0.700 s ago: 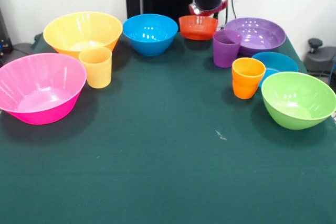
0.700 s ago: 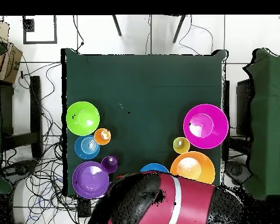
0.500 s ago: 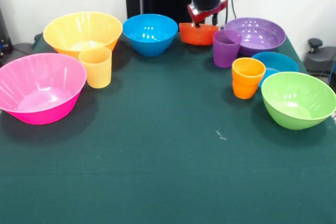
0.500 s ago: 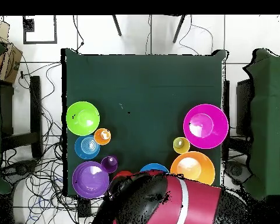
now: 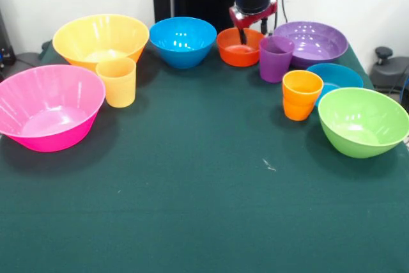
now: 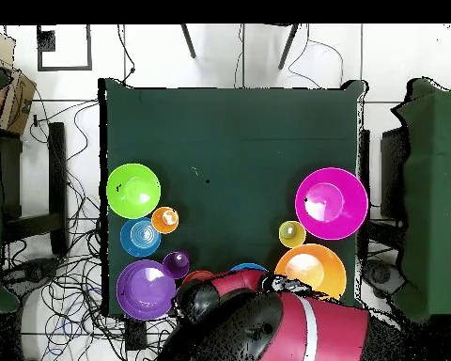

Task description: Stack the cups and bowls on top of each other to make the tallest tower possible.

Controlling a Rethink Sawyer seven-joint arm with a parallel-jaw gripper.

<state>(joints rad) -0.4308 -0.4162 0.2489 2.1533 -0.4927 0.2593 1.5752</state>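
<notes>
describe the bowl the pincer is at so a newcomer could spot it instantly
Look along the table's far edge in the front view, below the red arm. Between the medium blue bowl and the purple cup sits the small red-orange bowl, with the pincer reaching into it. It is the only red-orange piece and the smallest bowl there.

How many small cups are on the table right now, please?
3: the yellow-orange cup before the big yellow bowl, the purple cup beside the wide purple bowl, the orange cup by the lime green bowl.
</notes>
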